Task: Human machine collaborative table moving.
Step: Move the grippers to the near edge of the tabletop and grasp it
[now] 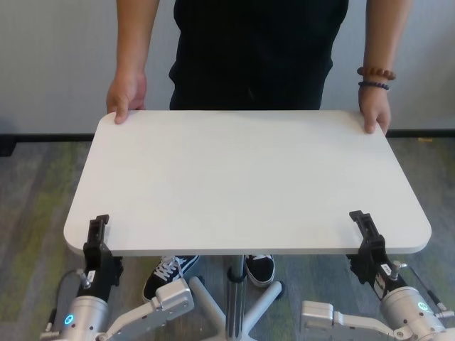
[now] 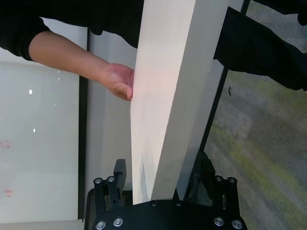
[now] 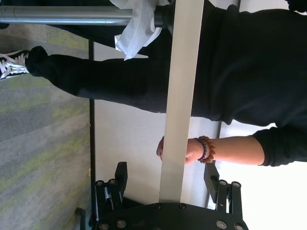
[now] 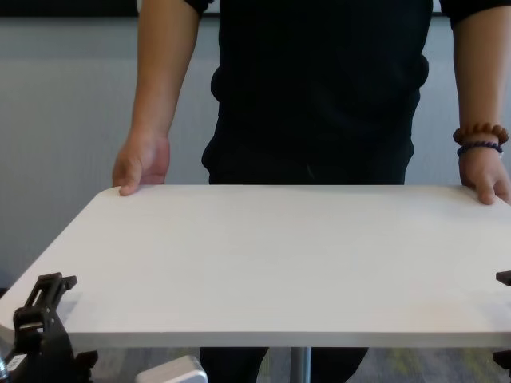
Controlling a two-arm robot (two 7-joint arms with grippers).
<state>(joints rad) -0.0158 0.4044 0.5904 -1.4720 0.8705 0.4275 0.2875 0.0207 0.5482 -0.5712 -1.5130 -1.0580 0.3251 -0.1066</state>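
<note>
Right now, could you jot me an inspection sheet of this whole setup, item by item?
Surface: white table top, bare.
Job's things: person in black holds the far corners, one hand on each; beaded bracelets on one wrist.
Clutter: nothing seen on the top.
Grippers: left hand and right hand each straddle the near edge, jaws above and below it, gaps visible in the wrist views.
Cables: thin wire by the right wrist.
Surroundings: grey-green carpet, pale wall, table's wheeled base, person's sneakers.
</note>
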